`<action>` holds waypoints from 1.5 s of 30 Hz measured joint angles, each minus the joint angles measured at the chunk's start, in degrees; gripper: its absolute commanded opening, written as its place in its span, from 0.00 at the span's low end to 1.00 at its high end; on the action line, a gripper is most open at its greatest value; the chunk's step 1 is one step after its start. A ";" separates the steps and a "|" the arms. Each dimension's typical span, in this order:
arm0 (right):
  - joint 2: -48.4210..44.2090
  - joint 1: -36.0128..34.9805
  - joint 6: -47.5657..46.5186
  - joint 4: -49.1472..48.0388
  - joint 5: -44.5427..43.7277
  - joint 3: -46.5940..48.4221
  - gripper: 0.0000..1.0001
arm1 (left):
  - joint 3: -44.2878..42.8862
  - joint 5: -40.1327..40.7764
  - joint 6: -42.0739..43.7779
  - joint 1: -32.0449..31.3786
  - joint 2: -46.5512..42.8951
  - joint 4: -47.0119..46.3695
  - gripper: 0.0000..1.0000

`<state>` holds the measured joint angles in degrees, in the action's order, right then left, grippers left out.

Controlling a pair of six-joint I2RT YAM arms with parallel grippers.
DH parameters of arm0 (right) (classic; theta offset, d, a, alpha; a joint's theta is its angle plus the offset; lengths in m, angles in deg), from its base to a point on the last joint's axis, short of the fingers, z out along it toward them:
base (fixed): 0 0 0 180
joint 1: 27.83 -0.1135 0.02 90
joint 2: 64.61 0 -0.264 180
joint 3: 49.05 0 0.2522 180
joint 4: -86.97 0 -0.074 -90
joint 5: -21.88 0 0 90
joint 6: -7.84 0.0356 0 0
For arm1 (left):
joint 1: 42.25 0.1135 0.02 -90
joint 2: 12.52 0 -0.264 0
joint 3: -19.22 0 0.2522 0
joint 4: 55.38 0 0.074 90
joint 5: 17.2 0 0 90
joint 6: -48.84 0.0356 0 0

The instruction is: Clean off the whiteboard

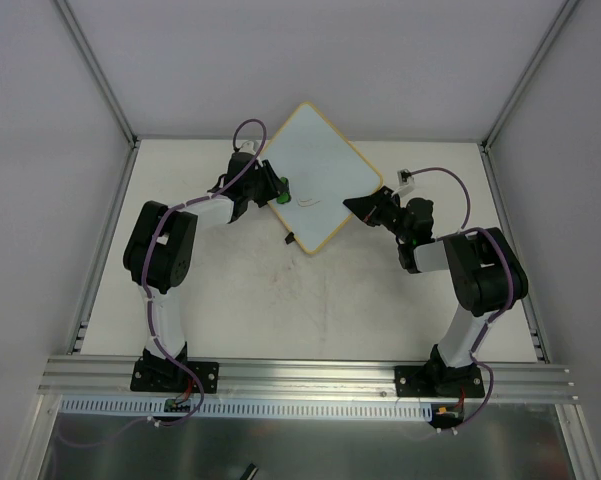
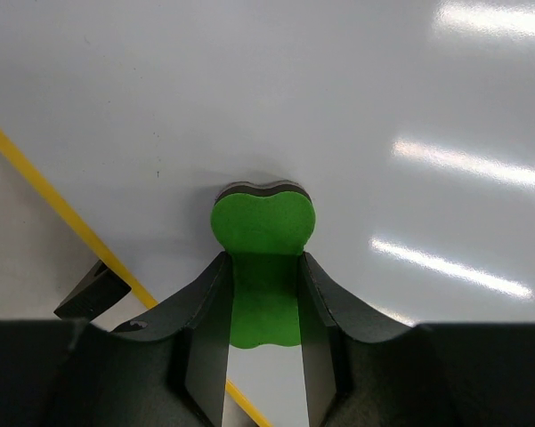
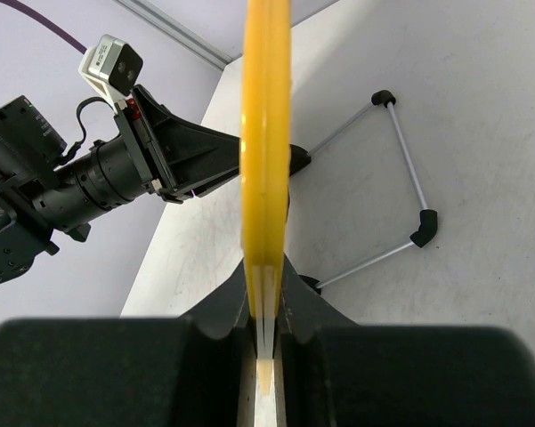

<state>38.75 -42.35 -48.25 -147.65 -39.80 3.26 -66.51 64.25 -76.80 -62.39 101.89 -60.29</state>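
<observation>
Eraser [image 2: 263,218] down on the whiteboard [image 1: 320,160], left fingers [image 1: 269,190] clamped on it near the 9 o'clock corner. The board sits diamond-wise at the counter's [image 1: 240,300] 12 o'clock end. Looks nearly done: just a faint squiggle [image 1: 311,203] left toward 6 o'clock, close beside the eraser. Right fingers [image 1: 365,207] are pinched shut on the 3 o'clock corner, steadying it. There's a frame edge behind the eraser and open white ahead.

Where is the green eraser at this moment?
In the top view, the green eraser is held in the left hand, left of centre, its tip against the left part of the whiteboard, beside a faint mark.
</observation>
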 measured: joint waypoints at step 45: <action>0.00 0.15 0.17 0.02 -0.44 -0.28 0.00 | 7.89 -4.98 15.50 -14.08 -4.26 -17.51 0.00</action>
<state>38.75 -42.20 -48.08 -147.62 -40.24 2.98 -58.62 59.26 -61.30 -76.47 97.63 -77.80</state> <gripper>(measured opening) 0.087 0.305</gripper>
